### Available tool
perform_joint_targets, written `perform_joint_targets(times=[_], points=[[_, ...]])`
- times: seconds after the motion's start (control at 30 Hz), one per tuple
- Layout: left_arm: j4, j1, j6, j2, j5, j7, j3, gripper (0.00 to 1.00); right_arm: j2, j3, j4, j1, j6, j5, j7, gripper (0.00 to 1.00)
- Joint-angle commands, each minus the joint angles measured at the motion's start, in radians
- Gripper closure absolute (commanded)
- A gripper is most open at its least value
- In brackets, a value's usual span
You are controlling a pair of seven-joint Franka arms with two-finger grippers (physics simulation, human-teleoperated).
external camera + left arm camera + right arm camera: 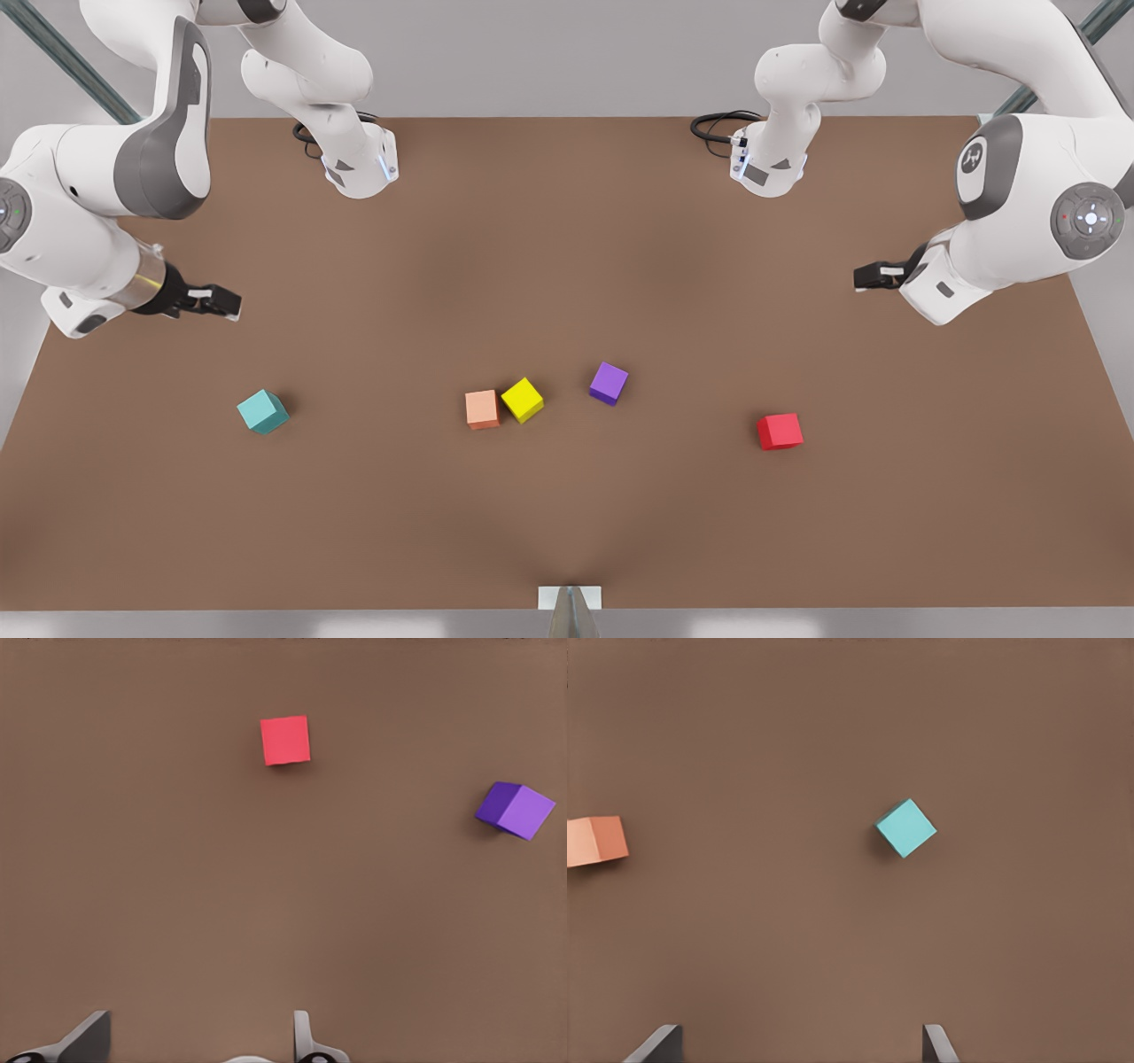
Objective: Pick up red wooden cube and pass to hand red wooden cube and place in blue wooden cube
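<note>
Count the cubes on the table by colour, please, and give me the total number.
Red: 1, the red wooden cube
Teal: 1, the blue wooden cube
Salmon: 1, the salmon cube
Yellow: 1, the yellow cube
Purple: 1, the purple cube
Total: 5 cubes

— What colours are the cubes on the brown table (567, 266)?
— Red wooden cube (780, 431), teal blue wooden cube (263, 411), purple cube (609, 383), yellow cube (523, 400), salmon cube (482, 409).
</note>
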Motion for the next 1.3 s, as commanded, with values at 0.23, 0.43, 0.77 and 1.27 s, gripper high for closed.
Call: perform_joint_targets(times=[0.23,0.43,0.77,1.27], points=[[0.058,-0.014,0.393,0.348,0.001,-0.095,-0.085,0.00,0.004,-0.002,-0.003,-0.001,0.047,0.004,-0.001,0.00],[-0.077,-0.011,0.788,0.462,-0.001,-0.159,-0.075,0.00,0.000,0.000,-0.036,-0.012,0.024,0.062,-0.121,0.00],[-0.105,-0.017,0.832,0.508,0.001,-0.312,-0.046,0.00,0.014,0.001,-0.037,-0.013,0.031,0.069,-0.127,0.00],[-0.105,-0.027,0.870,0.566,0.044,-0.317,-0.029,0.00,0.024,0.000,-0.048,-0.015,0.031,0.069,-0.129,0.00]])
